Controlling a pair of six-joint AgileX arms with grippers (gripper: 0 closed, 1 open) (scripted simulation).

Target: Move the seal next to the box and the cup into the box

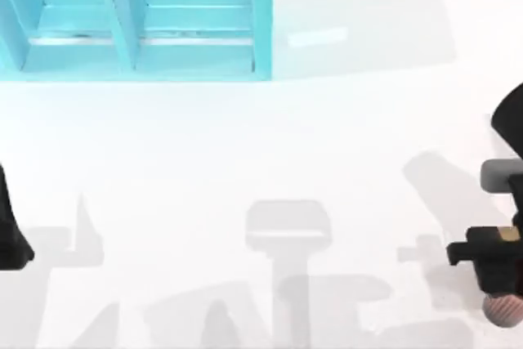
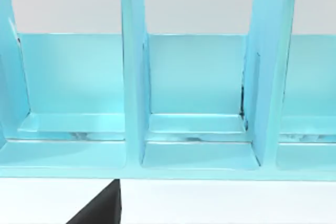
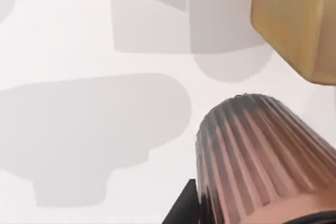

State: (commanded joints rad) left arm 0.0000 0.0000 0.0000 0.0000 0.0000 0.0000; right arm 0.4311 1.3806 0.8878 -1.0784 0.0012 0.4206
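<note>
Cup [image 3: 262, 161] is held in right jaws [image 1: 490, 252]; seal [image 3: 294, 19] nearby.

You are seeing the right gripper [image 1: 494, 255] running off the top view's three-o'clock edge, covering most of the cup [image 1: 501, 309] and nearly all of the seal [image 1: 509, 234]. The box [image 1: 139, 18] is running off at eleven o'clock, and the left arm [image 1: 10, 226] at nine.

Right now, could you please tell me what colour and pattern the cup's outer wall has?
The cup is pinkish-copper with vertical ribs, clearest in the right wrist view.
</note>
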